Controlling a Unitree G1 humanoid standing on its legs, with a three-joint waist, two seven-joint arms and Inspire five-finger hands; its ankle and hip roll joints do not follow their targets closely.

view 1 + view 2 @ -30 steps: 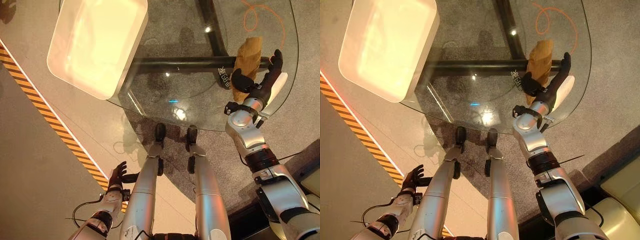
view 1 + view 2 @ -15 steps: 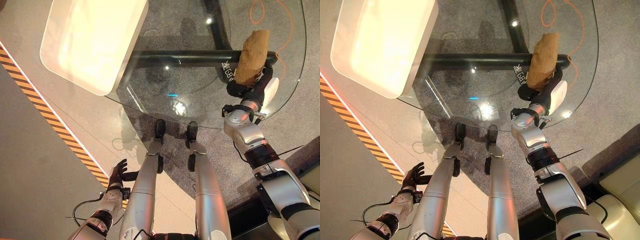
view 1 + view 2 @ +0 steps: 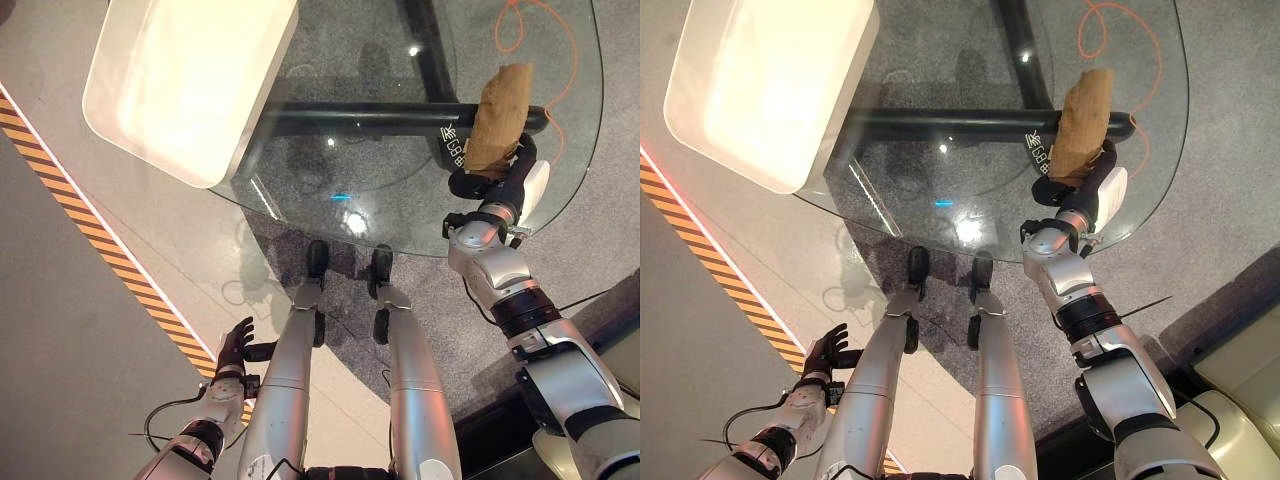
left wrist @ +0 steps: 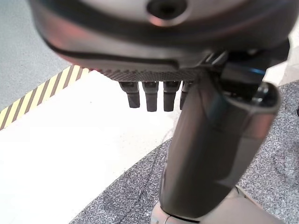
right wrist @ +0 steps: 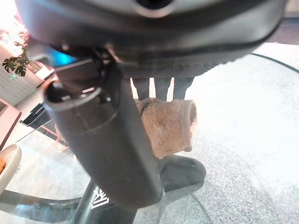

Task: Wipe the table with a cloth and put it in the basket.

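A brown cloth [image 3: 500, 115] lies on the right part of the round glass table [image 3: 380, 200], over its black frame bar. My right hand [image 3: 497, 185] is at the cloth's near end, thumb on one side and fingers on the other, not yet closed on it. In the right wrist view the folded cloth [image 5: 170, 126] shows just past the fingers [image 5: 163, 86]. The white basket [image 3: 180, 85] stands on the table's far left part. My left hand [image 3: 235, 350] hangs low beside me at the lower left, open and holding nothing.
The table's black frame [image 3: 380, 120] shows through the glass. An orange cable [image 3: 530, 30] loops on the grey carpet beyond the cloth. Yellow-black tape [image 3: 90, 235] runs across the floor at the left.
One second ago my right hand was higher, alongside the cloth; now it is down at its near end. The cloth has shifted slightly. The left hand has not moved.
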